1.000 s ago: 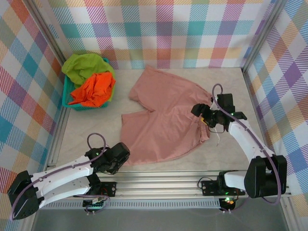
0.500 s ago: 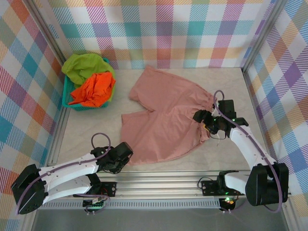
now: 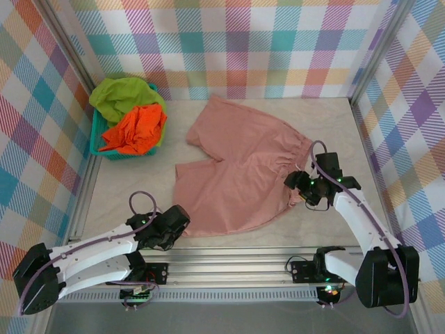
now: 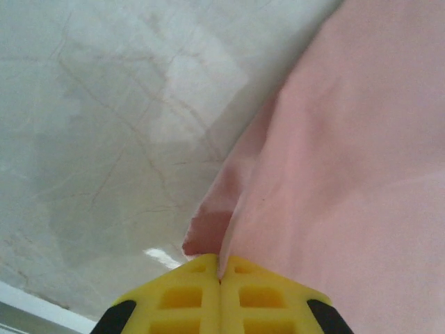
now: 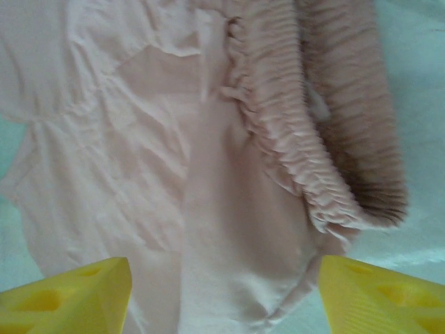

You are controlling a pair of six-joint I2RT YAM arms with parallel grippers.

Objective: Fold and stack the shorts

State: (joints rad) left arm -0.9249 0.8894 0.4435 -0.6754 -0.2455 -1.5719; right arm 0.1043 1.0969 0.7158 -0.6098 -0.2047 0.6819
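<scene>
Plainly, basket [image 3: 96,139] holds two shorts [image 3: 135,129]; left end effector [image 4: 220,278] clamps pink shorts [image 3: 236,174], right [image 5: 222,268] apart.

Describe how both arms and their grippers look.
The left arm and right arm have white shells, black joints and a looping purple cable each. The left gripper and right gripper end in yellow wedge-shaped fingers with moulded pockets.

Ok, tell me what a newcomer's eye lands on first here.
The dusty pink shorts lie spread across the middle of the table. The left pincer is shut on their near-left hem corner, and the right pincer is open by the gathered waistband. Next comes the teal basket at the back left, heaped with the orange shorts and lime green shorts.
</scene>
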